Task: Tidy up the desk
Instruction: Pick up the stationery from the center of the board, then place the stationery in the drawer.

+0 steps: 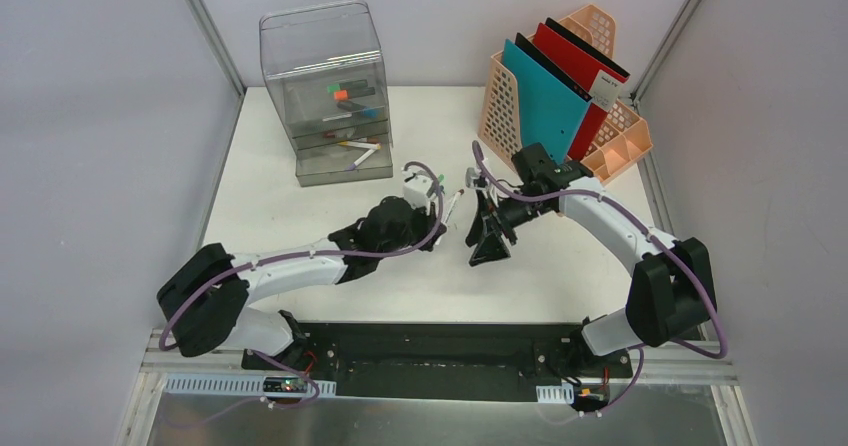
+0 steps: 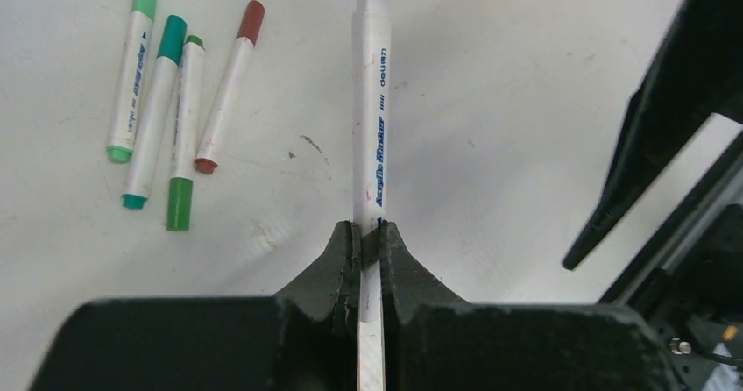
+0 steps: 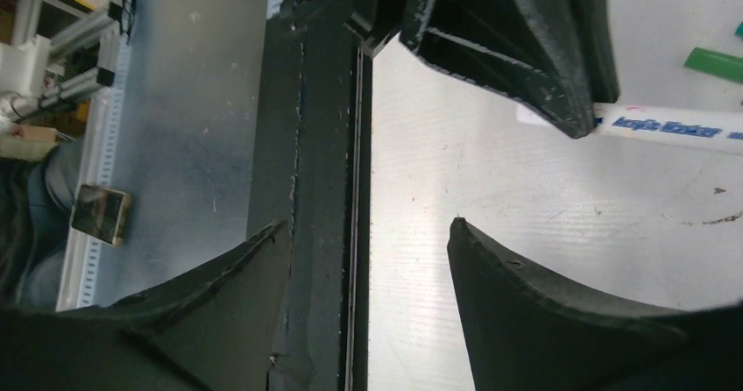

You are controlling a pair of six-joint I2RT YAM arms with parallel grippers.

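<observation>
The desk point(image 1: 560, 266) lies under left jaws clenching a white marker point(image 2: 370, 110) pointing straight outward; right jaws gape.

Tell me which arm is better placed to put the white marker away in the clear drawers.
Left. The left gripper is shut on the marker, and the clear drawers stand on its side of the desk. The right gripper is open and holds nothing.

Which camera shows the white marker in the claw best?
The left wrist view: the white acrylic marker fills the middle, lettering readable, pinched in the left claw. The top view shows a sliver; the right wrist view, a part.
</observation>
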